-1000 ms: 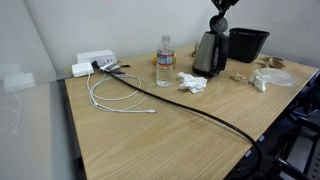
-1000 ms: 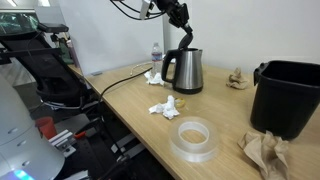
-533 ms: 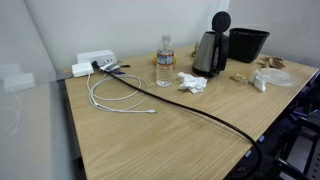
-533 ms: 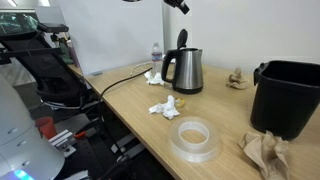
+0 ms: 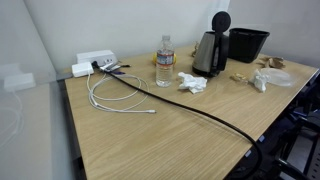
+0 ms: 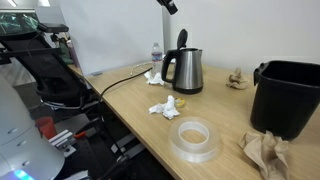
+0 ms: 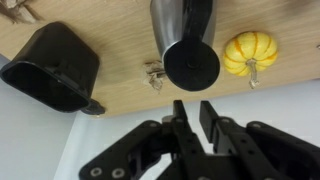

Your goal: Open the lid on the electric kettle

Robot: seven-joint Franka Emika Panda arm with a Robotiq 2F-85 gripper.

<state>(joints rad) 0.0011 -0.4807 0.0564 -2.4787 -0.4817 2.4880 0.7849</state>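
Note:
The brushed-steel electric kettle (image 5: 208,55) stands at the far side of the wooden table, and it shows in both exterior views (image 6: 187,72). Its round black lid (image 5: 221,21) stands tipped up on its hinge above the kettle's top (image 6: 182,39). In the wrist view the lid (image 7: 191,63) faces me as a black disc in front of the kettle body (image 7: 180,18). My gripper (image 7: 191,112) hangs above and clear of the kettle, fingers nearly together with a narrow gap, holding nothing. It shows at the top edge of an exterior view (image 6: 168,5).
A black bin (image 5: 248,42) stands beside the kettle (image 6: 290,95). A water bottle (image 5: 165,62), crumpled tissues (image 5: 191,83), a white cable (image 5: 115,98), a black cable (image 5: 200,110) and a tape roll (image 6: 195,138) lie on the table. A small yellow pumpkin (image 7: 249,52) sits near the kettle.
One second ago my gripper was at the kettle's top. The lid was already upright and my gripper has risen away from it.

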